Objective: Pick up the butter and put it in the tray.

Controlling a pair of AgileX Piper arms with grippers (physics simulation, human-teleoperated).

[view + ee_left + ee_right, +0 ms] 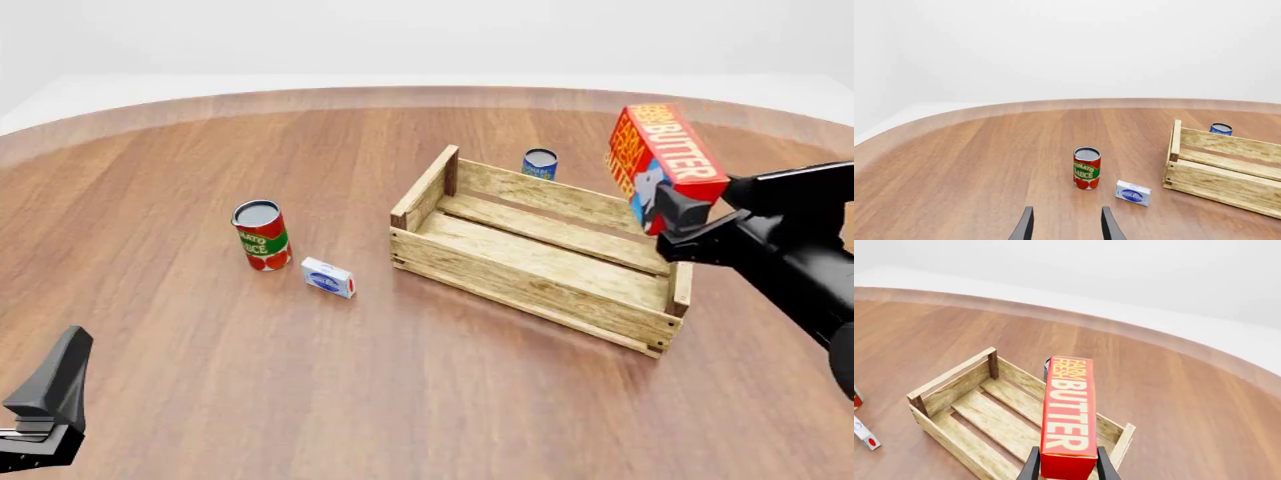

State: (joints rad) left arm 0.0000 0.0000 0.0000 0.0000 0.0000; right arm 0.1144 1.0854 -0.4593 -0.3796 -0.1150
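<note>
Butter (663, 160) rides high at the right of the front frame, pinched at its lower end by the right gripper (677, 222), above the tray's (534, 290) right end. Held that low, the long carton could pivot between the jaws, and an early release might land it on the near rim, tipping outside. Left gripper (1065, 227) sits low at lower left, jaws apart, empty, near nothing
</note>
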